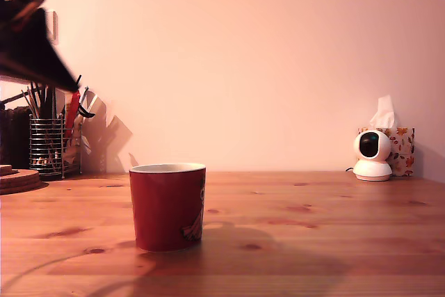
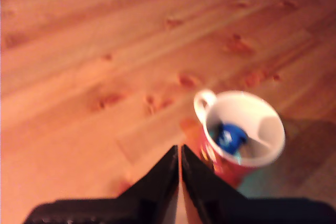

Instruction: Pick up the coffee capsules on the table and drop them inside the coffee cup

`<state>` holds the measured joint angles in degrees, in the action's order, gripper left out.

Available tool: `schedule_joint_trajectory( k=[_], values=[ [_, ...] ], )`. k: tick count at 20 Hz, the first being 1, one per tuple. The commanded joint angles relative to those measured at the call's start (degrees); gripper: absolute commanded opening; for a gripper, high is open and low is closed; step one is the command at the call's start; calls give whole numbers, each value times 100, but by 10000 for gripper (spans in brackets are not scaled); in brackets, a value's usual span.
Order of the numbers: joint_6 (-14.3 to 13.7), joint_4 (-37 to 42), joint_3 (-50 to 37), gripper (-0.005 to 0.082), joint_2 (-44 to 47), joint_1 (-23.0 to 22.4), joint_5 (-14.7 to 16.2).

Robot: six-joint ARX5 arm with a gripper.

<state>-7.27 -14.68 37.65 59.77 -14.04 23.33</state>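
We saw a blue capsule (image 2: pixel 231 136) lying inside the coffee cup (image 2: pixel 244 129), which stood on the table (image 2: pixel 79 77). Our gripper (image 2: pixel 180 153) was clenched and empty, raised near the cup. We feared a careless swing might topple it.

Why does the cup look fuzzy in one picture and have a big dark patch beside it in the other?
The wrist view is blurred all over, so the coffee cup, the blue capsule inside it and the gripper look soft. In the exterior view the cup is sharp, and the wide shadow across the table toward that view's right is mostly our arm's.
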Motion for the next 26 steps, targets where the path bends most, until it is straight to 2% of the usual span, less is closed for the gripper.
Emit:
schedule_joint_trajectory(
  k=[1,3,5,9,10,11,13,15,17,21,26],
  values=[
    [136,-92,-236,-19,-181,46,17],
    [236,-216,-404,-19,-369,44,15],
    [542,-225,-693,-19,-610,44,-37],
    [892,-433,-1244,-19,-1193,44,-437],
    [903,-507,-1338,-19,-1368,44,-507],
    [1108,-627,-1392,-19,-1543,44,-623],
    [1250,-990,-1397,-19,-1906,44,-918],
    [1344,-1263,-1397,-19,-2277,44,-1043],
    [1558,-1456,-1397,-19,-2590,44,-1097],
    [1628,-1558,-1397,-19,-2992,44,-1099],
    [1611,-1547,-1397,-19,-3060,44,-1097]
  ],
)
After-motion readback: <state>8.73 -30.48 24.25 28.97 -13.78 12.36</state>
